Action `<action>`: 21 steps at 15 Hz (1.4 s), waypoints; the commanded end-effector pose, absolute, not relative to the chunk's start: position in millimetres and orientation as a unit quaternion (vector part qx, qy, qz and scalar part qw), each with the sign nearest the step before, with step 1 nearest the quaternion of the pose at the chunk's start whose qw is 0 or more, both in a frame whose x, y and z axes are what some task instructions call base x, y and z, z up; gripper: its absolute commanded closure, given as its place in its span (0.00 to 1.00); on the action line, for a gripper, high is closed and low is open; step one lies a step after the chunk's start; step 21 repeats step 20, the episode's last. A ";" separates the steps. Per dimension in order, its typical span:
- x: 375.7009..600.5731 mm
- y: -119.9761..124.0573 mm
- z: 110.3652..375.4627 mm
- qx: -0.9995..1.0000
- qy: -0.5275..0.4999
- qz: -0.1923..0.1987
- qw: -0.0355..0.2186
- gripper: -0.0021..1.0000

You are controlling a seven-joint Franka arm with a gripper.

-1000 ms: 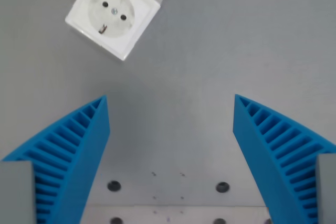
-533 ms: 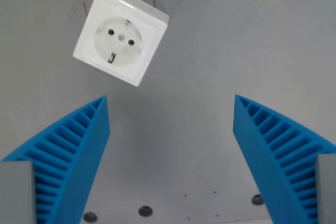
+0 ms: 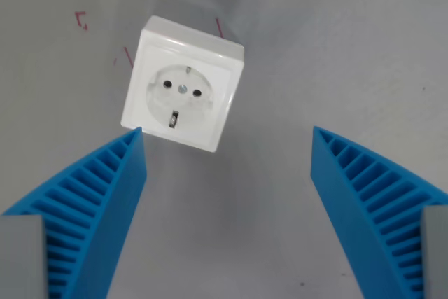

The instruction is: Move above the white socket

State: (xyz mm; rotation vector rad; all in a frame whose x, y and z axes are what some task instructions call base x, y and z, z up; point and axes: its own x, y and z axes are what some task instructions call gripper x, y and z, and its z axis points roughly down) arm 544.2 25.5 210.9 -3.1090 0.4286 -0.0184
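Wrist view: my gripper (image 3: 227, 134) spread wide and empty, white socket (image 3: 183, 93) up-left of centre, not yet centred above it

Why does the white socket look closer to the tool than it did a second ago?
The camera moved, not the socket. It slid down and rightward in the wrist view, stayed about the same size, and now sits near the tool, by its left finger. The holes below left the view. The tool stayed open, holding nothing.

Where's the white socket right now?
In the wrist view, the white socket sits on the grey surface, upper centre-left, just above the tip of the blue finger on the wrist view's left, between small red marks.
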 end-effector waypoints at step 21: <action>561.7 49.3 178.6 -0.960 0.278 -0.008 -0.029 0.00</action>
